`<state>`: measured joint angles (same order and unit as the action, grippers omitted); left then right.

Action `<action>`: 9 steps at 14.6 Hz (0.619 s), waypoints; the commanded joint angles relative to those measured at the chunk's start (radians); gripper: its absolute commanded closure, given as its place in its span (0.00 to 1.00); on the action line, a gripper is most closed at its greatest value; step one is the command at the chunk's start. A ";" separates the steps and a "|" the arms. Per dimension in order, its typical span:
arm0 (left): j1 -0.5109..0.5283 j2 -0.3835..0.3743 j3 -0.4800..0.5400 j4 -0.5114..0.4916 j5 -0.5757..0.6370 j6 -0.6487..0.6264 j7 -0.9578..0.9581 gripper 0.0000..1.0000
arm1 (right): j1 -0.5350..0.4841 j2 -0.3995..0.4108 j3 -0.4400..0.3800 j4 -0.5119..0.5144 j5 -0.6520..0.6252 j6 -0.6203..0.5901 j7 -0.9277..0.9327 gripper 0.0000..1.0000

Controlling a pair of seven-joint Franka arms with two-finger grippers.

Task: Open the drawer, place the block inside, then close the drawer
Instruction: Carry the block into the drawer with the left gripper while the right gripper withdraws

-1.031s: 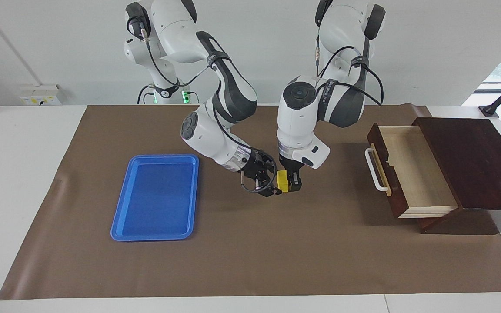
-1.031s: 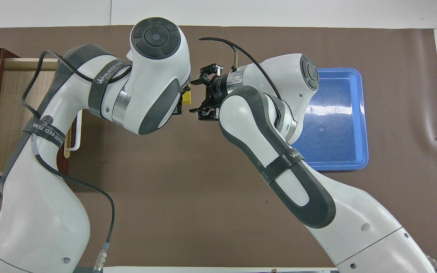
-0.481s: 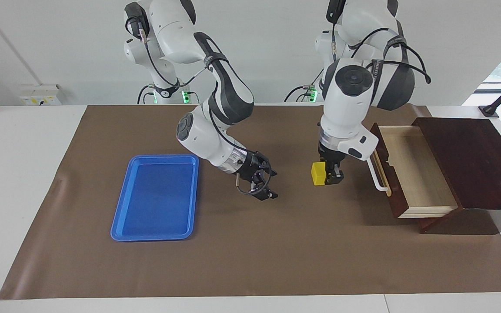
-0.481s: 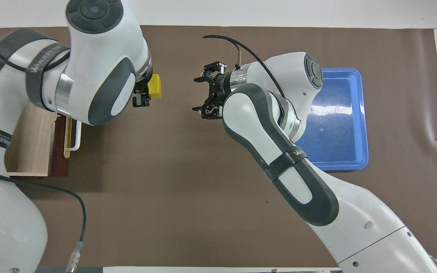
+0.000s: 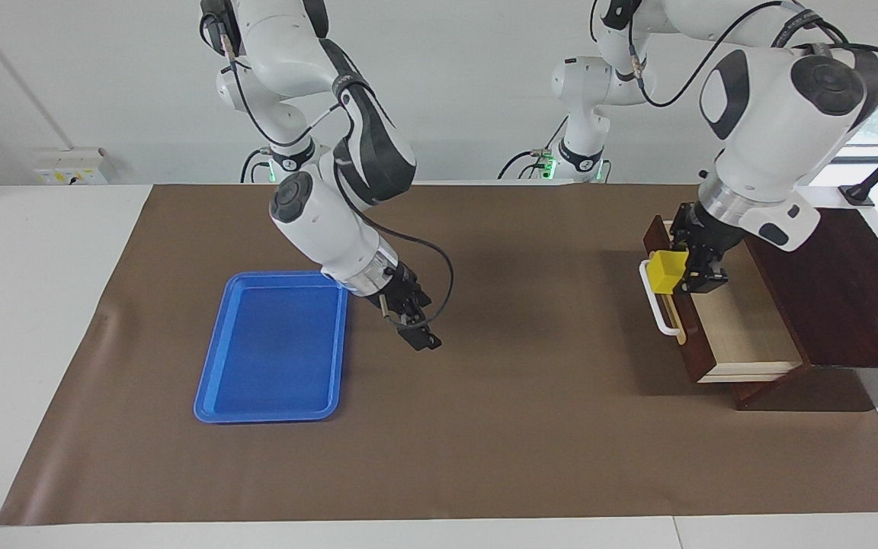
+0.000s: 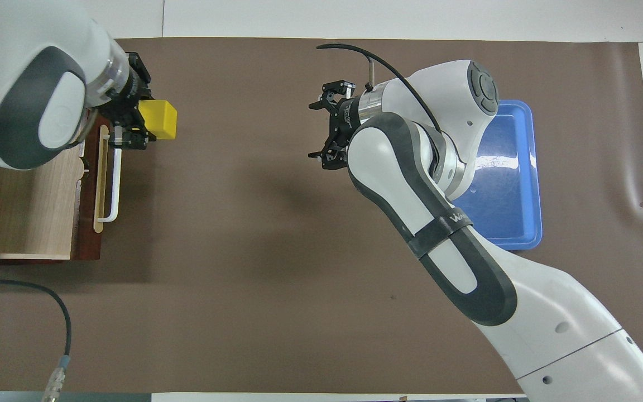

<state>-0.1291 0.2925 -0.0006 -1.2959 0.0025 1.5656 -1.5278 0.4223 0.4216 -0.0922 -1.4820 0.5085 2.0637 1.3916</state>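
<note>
You have one table (image 5: 43, 320) with one brown mat (image 5: 530, 427) spread over it, and on that mat, toward the right arm's end, lies one flat blue tray (image 5: 271, 347) with nothing in it. Just beside the tray, toward the middle of the table, your right arm (image 5: 325, 221) slants down from its base, and the right gripper (image 5: 418, 334) hangs low over the bare mat. In the overhead view its two fingers (image 6: 327, 103) stand spread apart with nothing between them, so count that one as released and empty. A wide stretch of bare mat lies between the two grippers. Then you come to the left arm (image 5: 782, 107), which reaches in high and bends down toward its own end of the table. The left gripper (image 5: 694, 274) is clenched on the block (image 5: 667, 272), the one yellow cube in the scene, gripping it from the side so that most of the cube sticks out toward the middle of the table. The block is up in the air, touching nothing but the fingers, over the mat just in front of the drawer (image 5: 687, 335), about where the one white loop handle (image 5: 656, 305) sits. There is one drawer, and it stands pulled out of the one dark wooden box (image 5: 828, 282), its pale wood inside showing bare. The box sits at the edge of the mat at the left arm's end.
</note>
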 commanded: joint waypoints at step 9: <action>0.223 -0.059 -0.004 -0.288 -0.007 0.253 0.336 1.00 | -0.211 -0.277 0.005 -0.027 -0.419 -0.417 -0.816 0.00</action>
<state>0.0771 0.2894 0.0021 -1.4692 0.0012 1.7394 -1.2133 0.2320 0.1986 -0.0979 -1.4819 0.1446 1.6820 0.7124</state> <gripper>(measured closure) 0.441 0.000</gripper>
